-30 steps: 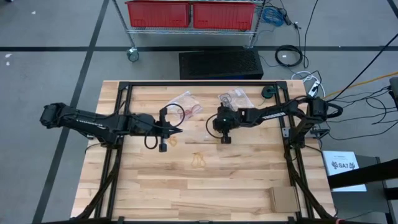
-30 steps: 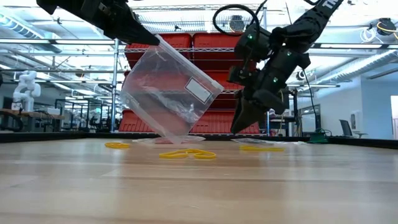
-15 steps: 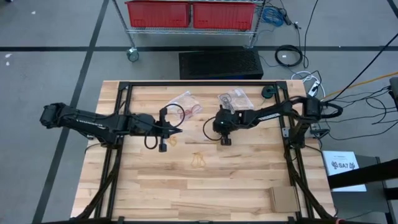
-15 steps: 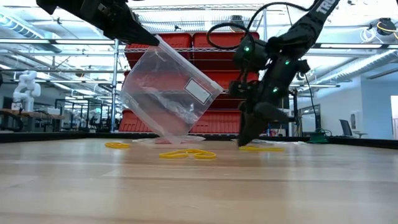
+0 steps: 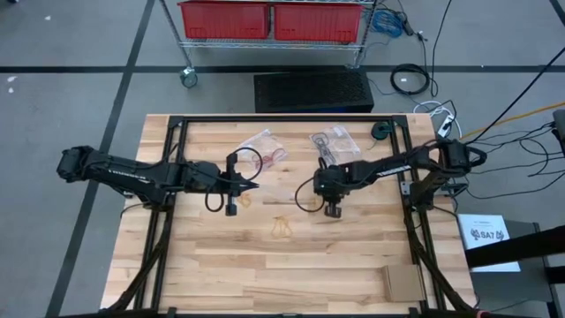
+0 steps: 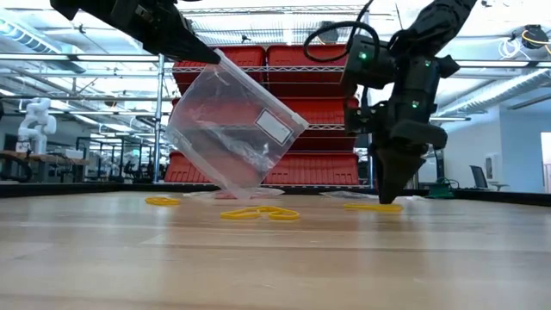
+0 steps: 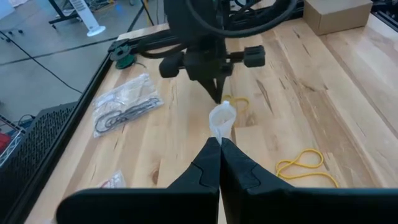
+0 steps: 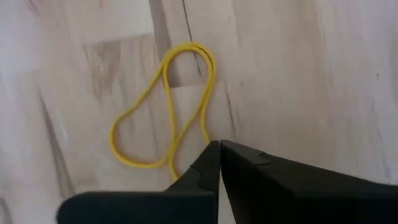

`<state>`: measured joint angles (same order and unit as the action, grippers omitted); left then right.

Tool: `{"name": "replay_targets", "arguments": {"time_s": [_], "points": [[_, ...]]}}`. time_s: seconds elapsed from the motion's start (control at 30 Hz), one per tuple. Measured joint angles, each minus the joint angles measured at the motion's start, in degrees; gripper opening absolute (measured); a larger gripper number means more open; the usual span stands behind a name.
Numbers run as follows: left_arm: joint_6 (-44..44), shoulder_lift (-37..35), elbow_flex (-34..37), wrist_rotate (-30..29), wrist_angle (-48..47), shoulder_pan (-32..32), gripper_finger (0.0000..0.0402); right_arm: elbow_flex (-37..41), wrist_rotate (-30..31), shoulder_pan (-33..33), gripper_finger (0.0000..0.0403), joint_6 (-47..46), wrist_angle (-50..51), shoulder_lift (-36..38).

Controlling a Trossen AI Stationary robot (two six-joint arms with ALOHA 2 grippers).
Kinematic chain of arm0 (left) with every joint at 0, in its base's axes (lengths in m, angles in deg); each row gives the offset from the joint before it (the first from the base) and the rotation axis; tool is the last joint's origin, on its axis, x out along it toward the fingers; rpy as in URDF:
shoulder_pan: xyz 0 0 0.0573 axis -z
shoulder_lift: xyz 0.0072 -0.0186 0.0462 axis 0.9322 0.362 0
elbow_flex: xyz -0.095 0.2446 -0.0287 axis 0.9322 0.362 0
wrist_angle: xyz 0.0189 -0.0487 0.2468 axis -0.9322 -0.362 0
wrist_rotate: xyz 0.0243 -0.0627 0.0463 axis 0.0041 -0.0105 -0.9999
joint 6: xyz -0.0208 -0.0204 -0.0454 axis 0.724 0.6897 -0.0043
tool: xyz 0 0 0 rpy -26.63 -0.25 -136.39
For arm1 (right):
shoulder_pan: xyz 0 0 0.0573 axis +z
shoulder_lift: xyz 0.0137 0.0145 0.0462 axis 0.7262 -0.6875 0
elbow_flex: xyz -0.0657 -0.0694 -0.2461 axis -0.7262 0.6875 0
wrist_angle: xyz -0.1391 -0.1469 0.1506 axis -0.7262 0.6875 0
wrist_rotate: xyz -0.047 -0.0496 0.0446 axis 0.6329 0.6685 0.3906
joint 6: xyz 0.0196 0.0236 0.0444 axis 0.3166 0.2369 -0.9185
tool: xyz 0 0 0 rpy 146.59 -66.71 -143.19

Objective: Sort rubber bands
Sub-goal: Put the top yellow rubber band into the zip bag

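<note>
Right gripper [image 8: 216,144], jaws closed, touches a yellow rubber band [image 8: 163,109].

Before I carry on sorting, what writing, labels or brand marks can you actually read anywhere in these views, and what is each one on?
"SA7", roughly: printed on the white sheet beside the table's right edge in the high view; the rest is too small to read.
White label on the clear plastic bag held by the left gripper: appears blank.
Lettering on the right arm: cut off, unreadable.
</note>
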<state>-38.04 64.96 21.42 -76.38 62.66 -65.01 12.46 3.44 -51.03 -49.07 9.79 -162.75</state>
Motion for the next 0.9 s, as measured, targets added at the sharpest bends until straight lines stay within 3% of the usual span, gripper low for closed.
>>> {"name": "replay_targets", "arguments": {"time_s": [0.53,0.73,0.9], "points": [[0.0,0.0,0.0,0.0,0.0,0.0,0.0001,-5.1,-0.8,0.8,0.0189,-13.9,-0.9,-0.3],[0.0,0.0,0.0,0.0,0.0,0.0,0.0001,-5.1,1.7,0.8,0.0222,-13.4,-1.8,-3.9],[0.0,0.0,0.0,0.0,-0.2,0.0,0.0001,-5.3,-1.3,0.7,0.0237,-14.9,-3.3,-6.5]]}}
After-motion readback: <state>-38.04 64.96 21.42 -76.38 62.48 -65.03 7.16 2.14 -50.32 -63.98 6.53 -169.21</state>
